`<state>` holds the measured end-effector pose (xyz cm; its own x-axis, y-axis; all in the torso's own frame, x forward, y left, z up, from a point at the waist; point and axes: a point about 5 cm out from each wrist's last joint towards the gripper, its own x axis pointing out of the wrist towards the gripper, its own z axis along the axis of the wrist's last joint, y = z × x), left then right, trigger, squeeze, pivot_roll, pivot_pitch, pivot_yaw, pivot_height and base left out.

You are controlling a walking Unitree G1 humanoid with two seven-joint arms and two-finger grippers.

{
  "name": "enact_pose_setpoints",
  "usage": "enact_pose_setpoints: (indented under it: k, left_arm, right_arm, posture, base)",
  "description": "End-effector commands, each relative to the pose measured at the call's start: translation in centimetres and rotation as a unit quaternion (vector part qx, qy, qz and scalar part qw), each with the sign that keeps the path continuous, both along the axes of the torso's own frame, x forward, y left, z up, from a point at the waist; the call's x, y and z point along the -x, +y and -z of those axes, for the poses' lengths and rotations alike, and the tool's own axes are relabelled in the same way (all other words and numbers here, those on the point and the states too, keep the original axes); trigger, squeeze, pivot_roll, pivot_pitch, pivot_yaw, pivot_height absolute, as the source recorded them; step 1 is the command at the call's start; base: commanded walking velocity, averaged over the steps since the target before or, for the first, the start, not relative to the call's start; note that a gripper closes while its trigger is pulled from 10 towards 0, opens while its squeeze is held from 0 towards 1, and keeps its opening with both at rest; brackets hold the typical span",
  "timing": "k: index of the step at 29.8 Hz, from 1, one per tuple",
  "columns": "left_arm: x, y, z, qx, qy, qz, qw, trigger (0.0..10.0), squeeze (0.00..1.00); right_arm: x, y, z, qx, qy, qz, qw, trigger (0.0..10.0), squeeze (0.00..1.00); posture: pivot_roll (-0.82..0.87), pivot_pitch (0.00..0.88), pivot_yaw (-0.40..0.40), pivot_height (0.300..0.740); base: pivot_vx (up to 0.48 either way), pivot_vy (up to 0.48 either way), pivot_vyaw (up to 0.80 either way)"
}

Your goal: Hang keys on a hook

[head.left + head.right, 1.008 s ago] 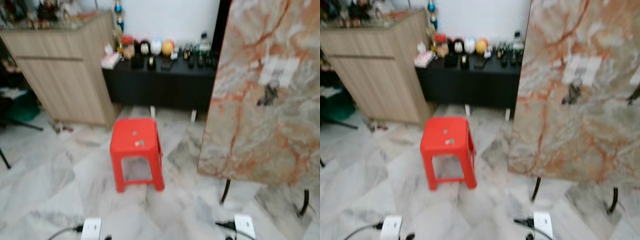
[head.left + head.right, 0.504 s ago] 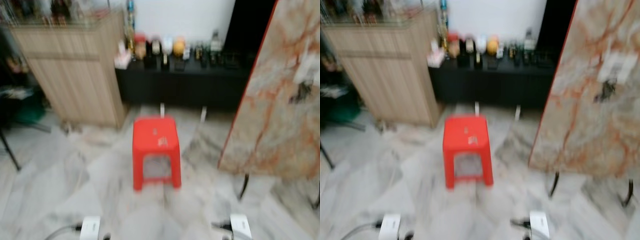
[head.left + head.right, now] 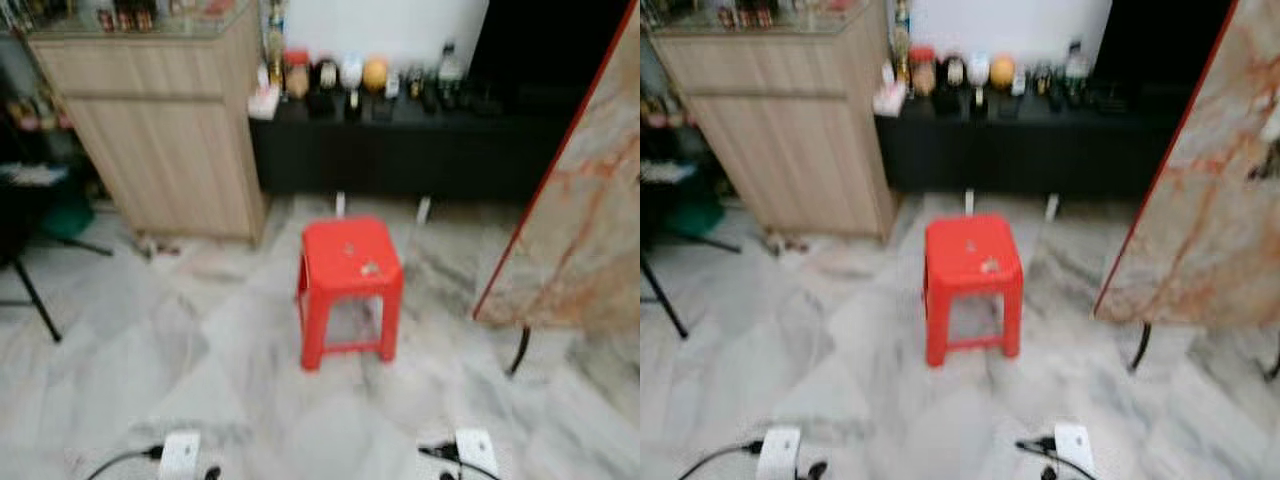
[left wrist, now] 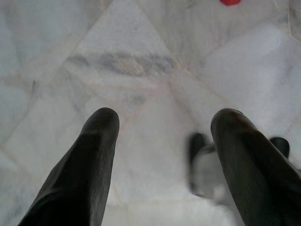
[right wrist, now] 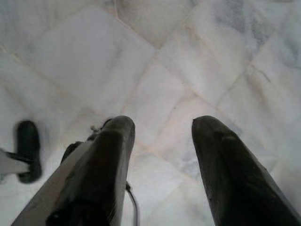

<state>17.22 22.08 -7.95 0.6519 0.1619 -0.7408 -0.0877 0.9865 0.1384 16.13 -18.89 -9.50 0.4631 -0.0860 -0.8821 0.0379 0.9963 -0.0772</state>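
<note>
Your head cameras gave you a soft, motion-blurred look down at a polished marble floor (image 3: 150, 370), white with grey veining laid in large diagonal tiles. A red plastic stool (image 3: 350, 290), square-topped with four splayed legs, stood on that floor ahead of you, and a few small pale specks sat on its seat, too blurred to identify. Behind it ran a long, low black cabinet (image 3: 400, 150) whose top carried a row of small rounded figurines and bottles (image 3: 350, 78). To its left rose a taller light wood-grain cabinet (image 3: 165, 140) with a glass top. On your right leaned a large slab-like panel (image 3: 1220, 220) of cream and orange veined stone pattern, edged in red and held up on thin dark curved legs. You could make out a dark smudge at its right edge, but whether that was the keys or a hook could not be told.

Your left gripper (image 4: 162, 125) hung low over the floor, its two rounded matte-black fingers spread well apart with nothing between them. Your right gripper (image 5: 162, 129) hung likewise, fingers parted and empty over pale tile.
</note>
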Motion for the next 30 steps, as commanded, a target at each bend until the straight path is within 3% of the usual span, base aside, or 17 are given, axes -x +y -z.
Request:
enact_pose_setpoints:
  k: [1,16,30]
  left_arm:
    - [0.6,0.3,0.2,-0.002,0.005,-0.001,1.000,10.0,0.00]
    - [0.9,0.1,0.4,0.006,0.014,0.000,1.000,10.0,0.00]
    - [0.7,-0.1,0.4,0.006,0.011,-0.002,1.000,10.0,0.00]
  right_arm:
    - [-0.6,0.1,-0.2,0.001,-0.008,-0.005,1.000,10.0,0.00]
    - [0.2,-1.1,-0.1,0.002,0.006,-0.015,1.000,10.0,0.00]
    - [0.5,-0.1,0.2,0.000,0.021,-0.051,0.998,10.0,0.00]
  posture:
    - [0.00,0.036,-0.043,0.740]
    - [0.01,0.048,-0.044,0.740]
    - [0.01,0.048,-0.052,0.740]
  base:
    - [0.000,0.000,0.00]
    - [0.000,0.000,0.00]
    - [0.073,0.000,0.00]
